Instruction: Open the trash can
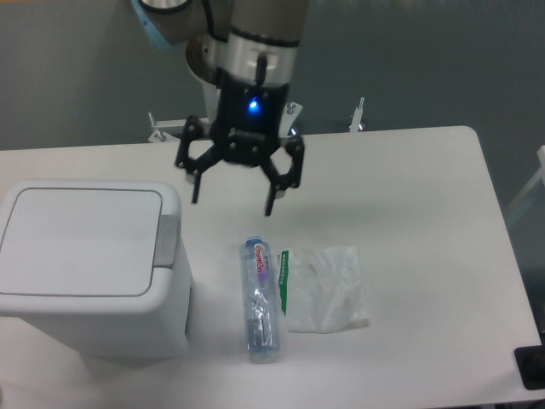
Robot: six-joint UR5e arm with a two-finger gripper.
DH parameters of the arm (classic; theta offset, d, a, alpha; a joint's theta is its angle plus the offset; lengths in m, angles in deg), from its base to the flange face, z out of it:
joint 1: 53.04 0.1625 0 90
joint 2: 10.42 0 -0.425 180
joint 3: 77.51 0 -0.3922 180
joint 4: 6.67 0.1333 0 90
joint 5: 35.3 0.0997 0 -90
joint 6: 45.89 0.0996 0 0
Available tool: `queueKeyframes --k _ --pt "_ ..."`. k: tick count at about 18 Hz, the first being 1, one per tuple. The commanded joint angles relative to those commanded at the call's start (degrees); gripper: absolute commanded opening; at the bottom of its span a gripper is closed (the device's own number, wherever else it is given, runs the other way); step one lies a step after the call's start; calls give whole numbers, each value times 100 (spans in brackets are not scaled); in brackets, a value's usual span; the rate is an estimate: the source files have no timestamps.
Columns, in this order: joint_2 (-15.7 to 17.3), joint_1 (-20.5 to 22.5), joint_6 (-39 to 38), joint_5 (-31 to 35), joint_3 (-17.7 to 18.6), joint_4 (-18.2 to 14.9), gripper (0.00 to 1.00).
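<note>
Trash can (89, 264): lid closed, contents hidden, at the desk's (417, 179) left edge. Bottle (262, 298): lying mid-desk, wrapper (324, 288) beside. Gripper (232, 202): jaws released, grasping nothing.

UR5e arm (255, 34): grey-silver tube sections, light-blue joint cap (153, 19) at top left. Wrist section is metallic grey with a short dark vertical mark on its face. Below it a black gripper (232, 198) body with one lit blue LED (253, 106) at centre. Two black fingers (274, 189), each on angular linkage arms with open triangular gaps, ending in thin tips. Behind: round silver base flange on a white pedestal column (213, 94), partly hidden. A black cable visible from this view.
</note>
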Motion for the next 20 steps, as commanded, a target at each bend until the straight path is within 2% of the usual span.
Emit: queueKeyframes --k 10,20 --pt "-360 -123 53 17 -97 237 100" --pt "-448 -123 70 35 -88 237 100"
